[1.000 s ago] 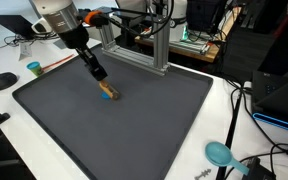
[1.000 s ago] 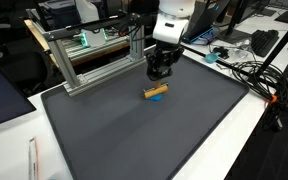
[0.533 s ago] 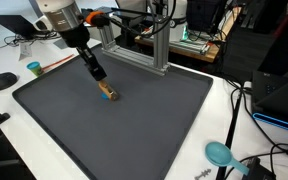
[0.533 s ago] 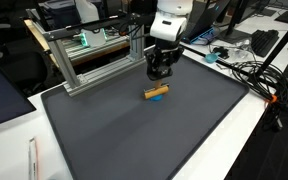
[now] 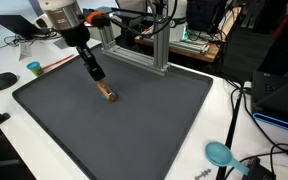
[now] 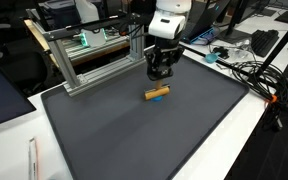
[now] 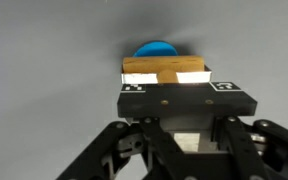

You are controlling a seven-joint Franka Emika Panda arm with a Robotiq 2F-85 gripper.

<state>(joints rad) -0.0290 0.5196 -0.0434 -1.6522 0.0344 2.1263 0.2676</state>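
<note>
Near the middle of the mat, a wooden block above a blue piece is held by the gripper; its opening cannot be told.

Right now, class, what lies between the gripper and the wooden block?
Nothing. Both exterior views show the wooden block held between the gripper's fingers.

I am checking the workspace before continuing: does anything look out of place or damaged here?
Nothing stands out. The small wooden block is held in the claw above the dark grey mat.
</note>
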